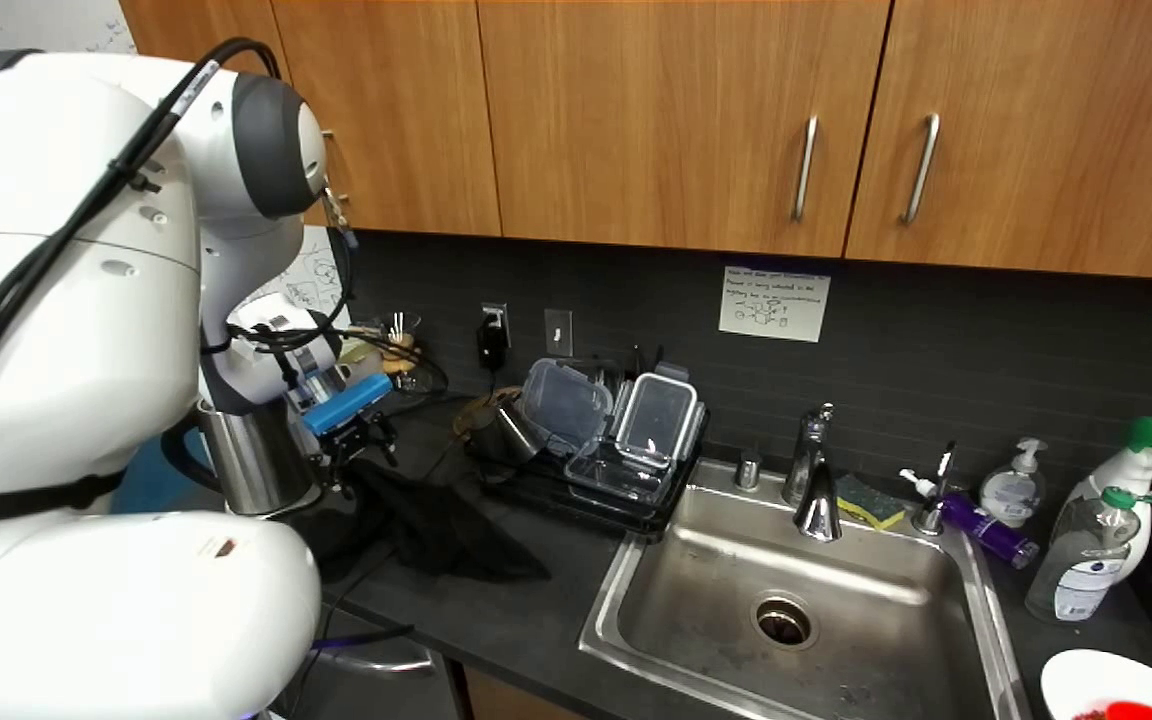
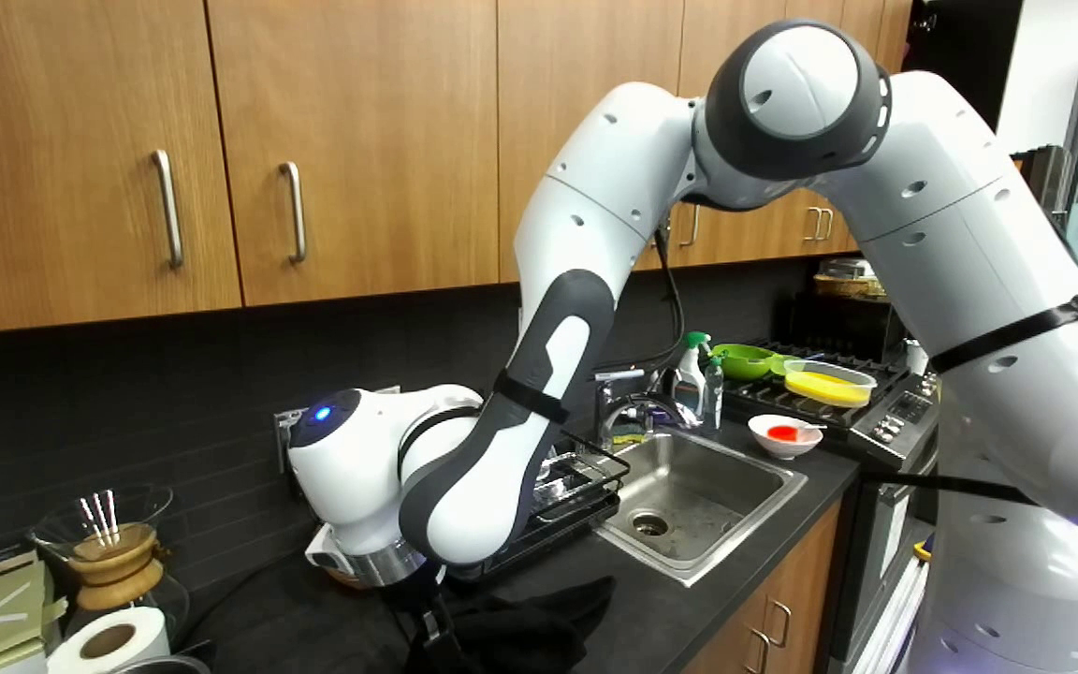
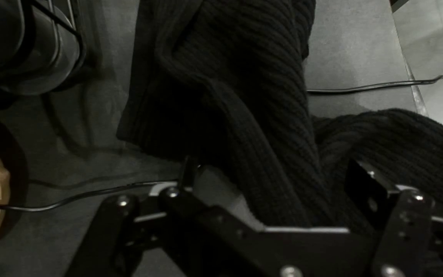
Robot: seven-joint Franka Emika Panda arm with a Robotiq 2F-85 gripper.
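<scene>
Here: one gripper (image 3: 278,180), two jaws apart, by dark cloth (image 3: 260,92).

The cloth (image 3: 252,104) is matt and ribbed, the sink (image 1: 696,610) smooth metal.

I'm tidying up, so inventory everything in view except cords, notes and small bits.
Cloth: 1, black, on counter
Kettle: 1, silver, left of cloth
Sink: 1, silver, in counter
Faucet: 1, silver, on sink
Rack: 1, black, beside sink
Containers: several, clear, in rack
Basket: 1, tan, by rack
Sponge: 1, green/yellow, beside faucet
Stove: 1, black, past sink
Squeeze bottle: 1, purple, by sink
Pump bottle, capped bottle: 1 each, clear, by sink
Spray bottle: 1, white/green, near stove
Bowl: 1, white, near stove
Dish: 1, green, on stove
Tub: 1, clear, on stove
Paper roll: 1, white, on counter
Carafe: 1, clear, behind roll
Cabinets: several, brown, overhead
Gripper: 1, black, open over cloth
Arm: 1, white, over counter
</scene>
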